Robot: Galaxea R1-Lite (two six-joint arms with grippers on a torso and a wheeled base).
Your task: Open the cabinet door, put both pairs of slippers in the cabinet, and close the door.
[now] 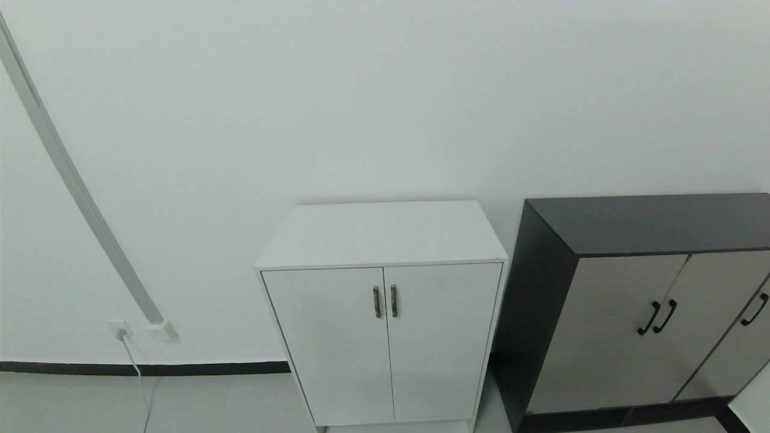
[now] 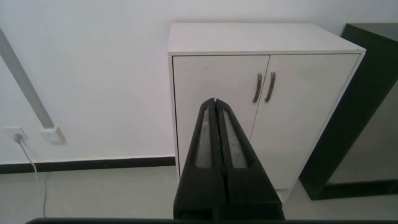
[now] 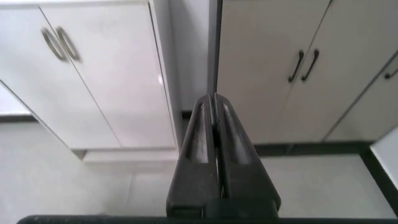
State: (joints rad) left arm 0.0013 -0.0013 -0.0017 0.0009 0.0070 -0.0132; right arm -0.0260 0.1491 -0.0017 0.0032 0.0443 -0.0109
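Left gripper (image 2: 214,101) closed, right gripper (image 3: 215,98) — closed

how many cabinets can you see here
2. A white cabinet stands in the middle, both doors shut. A black cabinet with grey doors stands right of it, running past the picture's edge, so more could be hidden there.

Head high, wrists nearer, cabinet (image 1: 385,343) shared

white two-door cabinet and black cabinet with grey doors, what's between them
Nothing: a narrow bare gap separates the white two-door cabinet from the black cabinet with grey doors, shown in the head view.
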